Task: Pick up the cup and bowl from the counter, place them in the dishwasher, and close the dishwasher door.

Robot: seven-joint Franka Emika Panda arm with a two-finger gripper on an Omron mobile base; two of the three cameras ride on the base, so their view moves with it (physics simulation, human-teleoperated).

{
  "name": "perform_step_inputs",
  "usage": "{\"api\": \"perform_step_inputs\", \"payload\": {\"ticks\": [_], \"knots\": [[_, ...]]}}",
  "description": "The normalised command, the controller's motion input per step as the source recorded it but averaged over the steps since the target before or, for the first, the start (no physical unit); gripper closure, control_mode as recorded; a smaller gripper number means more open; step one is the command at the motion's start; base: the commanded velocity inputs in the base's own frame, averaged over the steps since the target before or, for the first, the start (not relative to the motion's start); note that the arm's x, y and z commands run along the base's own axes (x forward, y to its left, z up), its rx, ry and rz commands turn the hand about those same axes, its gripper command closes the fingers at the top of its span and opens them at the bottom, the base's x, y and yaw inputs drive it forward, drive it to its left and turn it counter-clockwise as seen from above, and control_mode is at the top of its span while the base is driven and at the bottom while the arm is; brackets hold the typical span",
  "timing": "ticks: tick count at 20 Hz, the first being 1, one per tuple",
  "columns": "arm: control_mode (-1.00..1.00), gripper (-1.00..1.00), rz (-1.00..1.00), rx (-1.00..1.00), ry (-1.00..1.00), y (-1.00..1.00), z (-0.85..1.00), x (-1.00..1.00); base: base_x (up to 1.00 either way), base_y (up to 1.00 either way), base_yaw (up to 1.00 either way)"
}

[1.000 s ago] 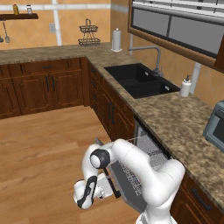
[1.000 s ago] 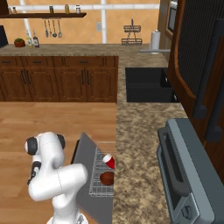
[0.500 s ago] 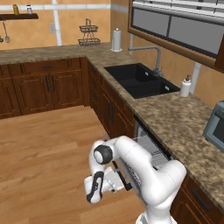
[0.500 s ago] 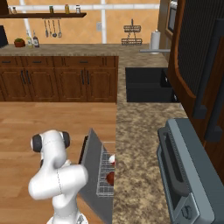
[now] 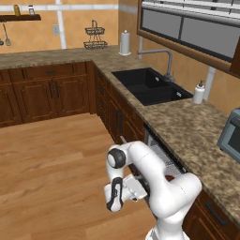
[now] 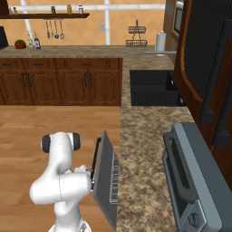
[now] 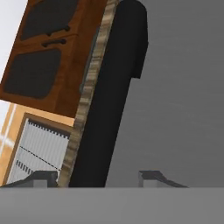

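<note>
The dishwasher door [image 6: 106,176] stands nearly upright, with a narrow gap to the counter [image 6: 140,149]. My gripper [image 6: 89,174] is pressed against its outer face at the long dark bar handle [image 6: 96,163]. In the hand view the handle [image 7: 113,100] runs up the grey door face [image 7: 183,109] between my open gripper's [image 7: 96,178] tips, which do not clamp it. In the left base view the gripper [image 5: 115,199] hangs low in front of the dishwasher, whose white wire rack [image 5: 164,161] peeks out behind my arm. The cup and most of the bowl are hidden behind the door and arm.
A black sink [image 5: 147,86] with a faucet is set in the counter [image 5: 197,136], with a soap bottle [image 5: 199,93] and a paper towel roll [image 5: 124,43] nearby. A grey toaster oven [image 6: 195,181] sits on the counter at right. Wooden floor [image 5: 51,164] lies open to the left.
The dishwasher door has swung up from about half open to nearly upright, hiding the cup and most of the bowl in the rack. My hand has risen with it, and the jaws have narrowed somewhat.
</note>
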Motion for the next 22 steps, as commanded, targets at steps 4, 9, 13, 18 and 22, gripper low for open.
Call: {"api": "perform_step_inputs", "payload": {"ticks": [4, 9, 13, 18, 22], "knots": [[-1.00, -1.00, 0.07, 0.10, -0.07, -1.00, 0.33, 0.42, 0.00, 0.00, 0.00], [-1.00, -1.00, 0.08, 0.11, -0.06, -1.00, 0.30, 0.56, 0.00, 0.00, 0.00], [-1.00, -1.00, 0.19, 0.22, -0.08, -1.00, 0.09, 0.66, 0.00, 0.00, 0.00], [-1.00, -1.00, 0.27, 0.34, -0.09, -1.00, 0.10, 0.54, 0.00, 0.00, 0.00], [-1.00, -1.00, 0.23, 0.36, 0.00, -1.00, 0.19, 0.38, 0.00, 0.00, 0.00]]}}
